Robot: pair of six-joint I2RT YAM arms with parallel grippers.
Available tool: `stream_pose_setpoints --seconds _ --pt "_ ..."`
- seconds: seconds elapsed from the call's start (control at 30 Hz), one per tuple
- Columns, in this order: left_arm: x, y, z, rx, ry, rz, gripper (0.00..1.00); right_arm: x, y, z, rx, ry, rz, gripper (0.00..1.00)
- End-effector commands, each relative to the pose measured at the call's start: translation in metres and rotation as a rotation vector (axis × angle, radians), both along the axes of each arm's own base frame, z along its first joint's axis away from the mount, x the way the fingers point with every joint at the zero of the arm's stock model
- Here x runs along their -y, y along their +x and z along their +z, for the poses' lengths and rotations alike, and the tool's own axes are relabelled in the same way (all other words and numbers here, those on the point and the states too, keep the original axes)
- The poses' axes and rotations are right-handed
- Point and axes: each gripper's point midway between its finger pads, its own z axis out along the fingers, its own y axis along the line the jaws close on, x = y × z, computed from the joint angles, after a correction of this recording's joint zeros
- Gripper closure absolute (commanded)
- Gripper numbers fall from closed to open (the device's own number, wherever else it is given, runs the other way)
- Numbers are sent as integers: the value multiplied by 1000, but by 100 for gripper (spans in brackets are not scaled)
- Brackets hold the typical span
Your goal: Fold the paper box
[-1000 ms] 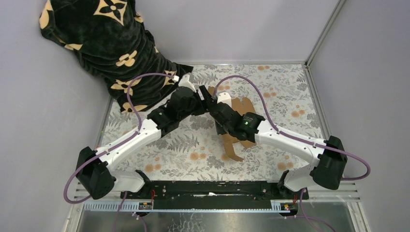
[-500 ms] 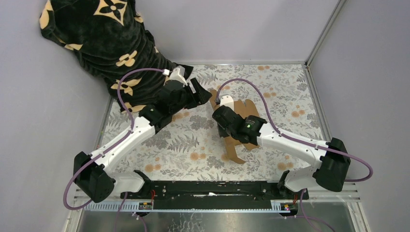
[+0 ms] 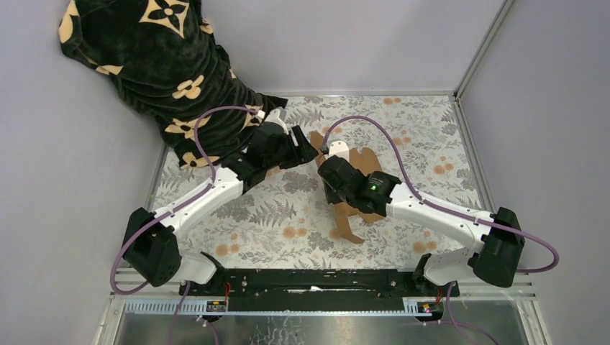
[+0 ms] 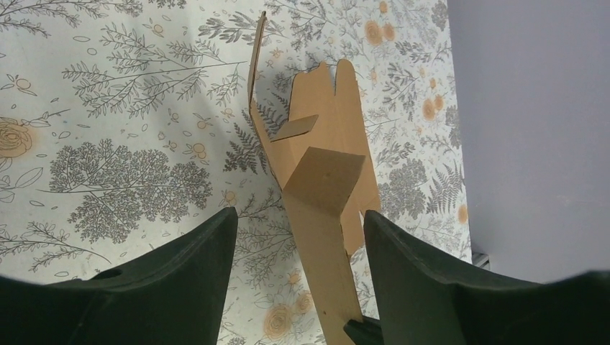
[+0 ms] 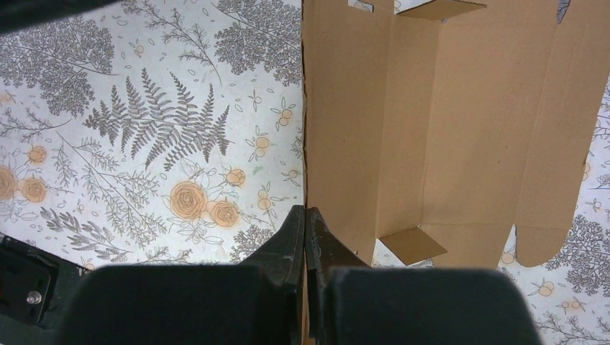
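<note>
Currently the paper box (image 3: 368,162) is noted as a partly opened brown sheet lying on the floral surface (image 3: 288,215), to the right of the black flowered cloth (image 3: 165,65) and clear of it. Most panels lie flat. One long side panel is stood up on the side of the sheet facing the cloth, and two small end flaps are lifted, as seen in the right wrist view.

The right tool (image 5: 306,215) is clenched. The upper edge of the raised panel runs straight into the seam between its fingers, so it is judged to be pinching that panel. The left tool (image 4: 295,223) is released, with its jaws spread wide. It is placed between the cloth and the box, and the raised panel with one small folded flap is seen in the gap between its fingers (image 4: 194,266). Contact with the cardboard cannot be confirmed.

The step in hand is judged to be the setting of an end flap against the raised wall.

Risks noted:
- The pinch is taken on a thin edge only. A sideways push from the left tool could pull the panel out, and it would fall flat.
- The sheet is not otherwise held down, so it could be slid across the surface or away from the cloth.
- If the left jaws are closed off the crease, the flap could be crushed or bent wrongly.
- Both tools work close together, so a collision is possible.
</note>
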Motion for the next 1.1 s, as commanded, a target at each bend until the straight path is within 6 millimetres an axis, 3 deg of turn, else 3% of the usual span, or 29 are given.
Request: stream_pose_setpoints --seconds 0.0,0.4,0.8,1.07 --pt "4 11 1 23 12 -10 30 -6 3 26 33 59 13 100" --pt "2 33 -33 -18 91 58 33 -5 0 33 41 72 32 100" --pt "-1 43 -44 -49 125 100 33 -8 -1 39 40 106 27 100" --pt "-29 51 -36 -34 155 164 32 -20 5 41 -53 256 26 100"
